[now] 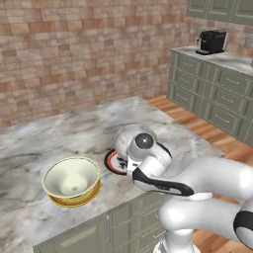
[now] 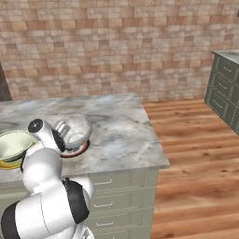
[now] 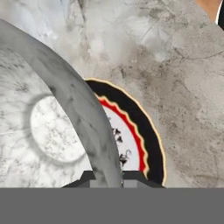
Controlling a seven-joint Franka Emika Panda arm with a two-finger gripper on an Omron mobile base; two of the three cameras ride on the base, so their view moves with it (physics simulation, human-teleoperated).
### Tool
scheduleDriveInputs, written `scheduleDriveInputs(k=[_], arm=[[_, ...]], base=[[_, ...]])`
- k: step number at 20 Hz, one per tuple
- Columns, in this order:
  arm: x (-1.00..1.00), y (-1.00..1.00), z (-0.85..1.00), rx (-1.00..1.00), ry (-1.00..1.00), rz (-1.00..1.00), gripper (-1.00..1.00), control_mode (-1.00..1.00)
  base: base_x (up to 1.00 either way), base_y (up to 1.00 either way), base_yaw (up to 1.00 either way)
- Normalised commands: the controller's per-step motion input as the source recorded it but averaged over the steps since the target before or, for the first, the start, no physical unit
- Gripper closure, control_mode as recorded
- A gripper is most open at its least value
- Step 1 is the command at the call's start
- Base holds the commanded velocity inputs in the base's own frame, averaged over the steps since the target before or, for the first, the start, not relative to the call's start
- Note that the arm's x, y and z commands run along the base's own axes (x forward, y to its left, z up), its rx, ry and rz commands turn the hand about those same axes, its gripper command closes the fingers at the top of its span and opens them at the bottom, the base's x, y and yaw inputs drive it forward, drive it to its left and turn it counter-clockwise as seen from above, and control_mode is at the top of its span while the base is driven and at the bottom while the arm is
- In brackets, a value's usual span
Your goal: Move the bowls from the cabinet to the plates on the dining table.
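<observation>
Gripper (image 3: 107, 177) clamped on grey bowl (image 3: 39, 127) rim, bowl above dark plate (image 3: 140, 131) on dining table (image 3: 175, 65)

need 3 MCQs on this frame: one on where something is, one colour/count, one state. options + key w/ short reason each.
1. Where is the cream-white bowl?
A. On the floor
B. On the orange-yellow plate on the dining table
C. On the far counter beside the coffee machine

2. What colours does the dark plate beside it show?
A. Plain blue
B. Black rim, red wavy ring, white centre
C. All green

3. What is the state of the end effector?
A. Shut on the grey bowl, pinching its wall
B. Open and clear of everything
C. Shut on the cream-white bowl

Key:
1 B: left base view shows the cream-white bowl seated on the orange-yellow plate on the marble top.
2 B: hand view shows these bands.
3 A: hand view shows the grey bowl's wall running down between the two fingertips, over the dark plate.
</observation>
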Motion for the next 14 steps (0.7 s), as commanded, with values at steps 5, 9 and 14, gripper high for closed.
scheduleDriveInputs(k=[5,9,14], arm=[[0.0,0.0,-0.12,0.0,0.0,0.07,1.0,-1.0],[-0.01,0.0,-0.28,0.02,0.0,0.11,1.0,-1.0],[-0.06,0.0,-0.43,0.0,0.0,0.11,1.0,-1.0]], base=[[0.0,0.0,0.0],[0.0,0.0,0.0],[0.0,0.0,0.0]])
